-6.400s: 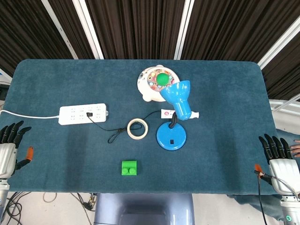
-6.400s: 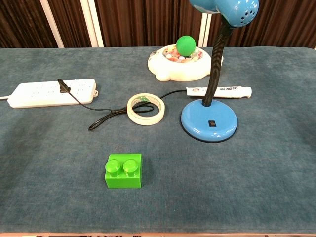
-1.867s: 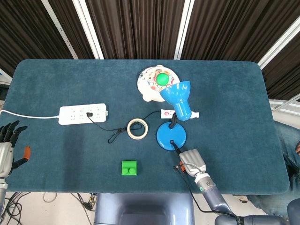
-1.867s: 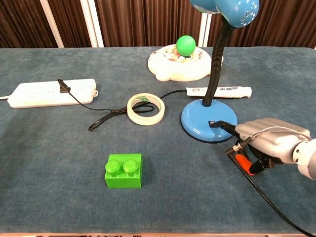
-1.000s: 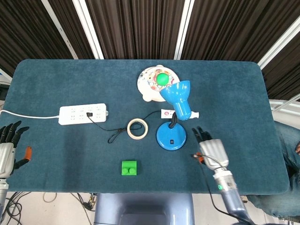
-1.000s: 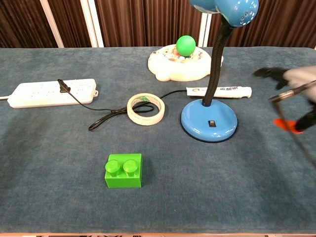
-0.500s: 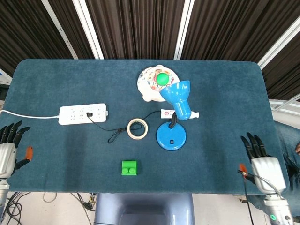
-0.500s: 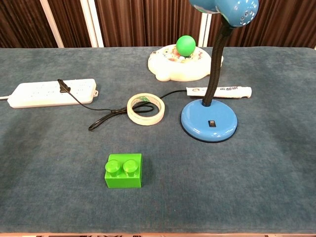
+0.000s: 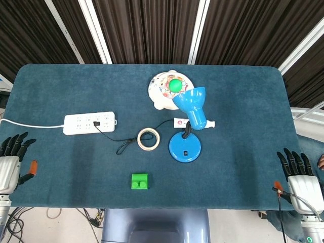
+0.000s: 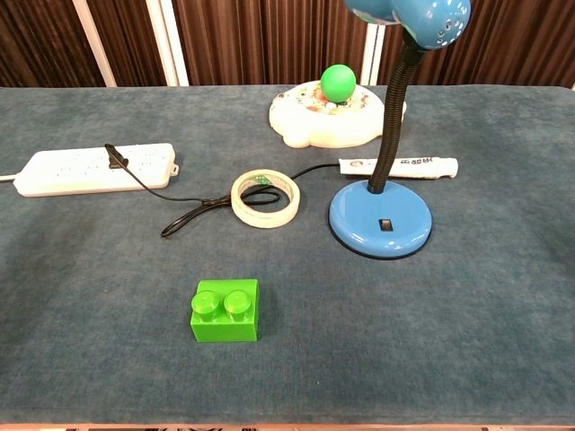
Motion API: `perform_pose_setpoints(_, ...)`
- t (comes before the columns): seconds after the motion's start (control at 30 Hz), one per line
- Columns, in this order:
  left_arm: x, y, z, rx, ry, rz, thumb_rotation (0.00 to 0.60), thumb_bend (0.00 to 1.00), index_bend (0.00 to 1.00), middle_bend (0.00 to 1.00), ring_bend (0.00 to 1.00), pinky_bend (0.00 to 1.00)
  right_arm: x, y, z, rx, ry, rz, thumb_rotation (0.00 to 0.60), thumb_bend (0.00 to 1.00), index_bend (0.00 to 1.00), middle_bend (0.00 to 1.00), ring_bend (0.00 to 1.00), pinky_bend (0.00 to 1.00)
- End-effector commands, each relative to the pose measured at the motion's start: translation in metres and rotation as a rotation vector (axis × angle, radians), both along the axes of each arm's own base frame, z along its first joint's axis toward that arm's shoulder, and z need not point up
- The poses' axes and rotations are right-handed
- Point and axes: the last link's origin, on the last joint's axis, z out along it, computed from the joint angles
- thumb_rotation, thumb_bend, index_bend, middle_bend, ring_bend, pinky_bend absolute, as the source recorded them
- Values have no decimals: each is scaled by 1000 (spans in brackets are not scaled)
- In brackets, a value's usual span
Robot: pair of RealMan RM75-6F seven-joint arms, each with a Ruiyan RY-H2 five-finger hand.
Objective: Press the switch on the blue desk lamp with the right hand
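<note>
**A:** ok so where's the blue desk lamp [image 9: 185, 147] sitting rn?

**B:** middle of the bench [image 9: 243, 101], slightly right of center. Round base flat on the blue cloth, black gooseneck going up, shade [image 9: 192, 104] tilted over the back of the base. The switch [image 10: 385, 224] is the little black rocker on top of the base, nothing touching it.

**A:** and the right hand?

**B:** right hand [image 9: 302, 183] is way off at the near right corner of the bench, well apart from the lamp. Released, fingers spread, holding nothing. Only the head view shows it.

**A:** left one?

**B:** same deal, left hand [image 9: 10, 164] at the near left edge, fingers apart, nothing in it.

**A:** other stuff around?

**B:** white tape roll [image 9: 149, 138] just left of the lamp base, green brick [image 9: 139, 180] nearer the front edge, white power strip [image 9: 90, 123] further left with a black cord [image 10: 184, 211] plugged in and looping toward the tape. Behind the lamp there's a white toy [image 10: 332, 112] with a green ball [image 10: 339, 82] on top, plus a white tube [image 10: 404, 167] lying just behind the base.
</note>
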Motion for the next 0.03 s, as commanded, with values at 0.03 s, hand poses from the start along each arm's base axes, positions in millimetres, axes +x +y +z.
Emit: perform_pose_setpoints(0.03,0,0,0,-5,5,-5,600,497,177,33,0,0,-1,0,-1,9,-3,-6,600,361,0,4,0,0)
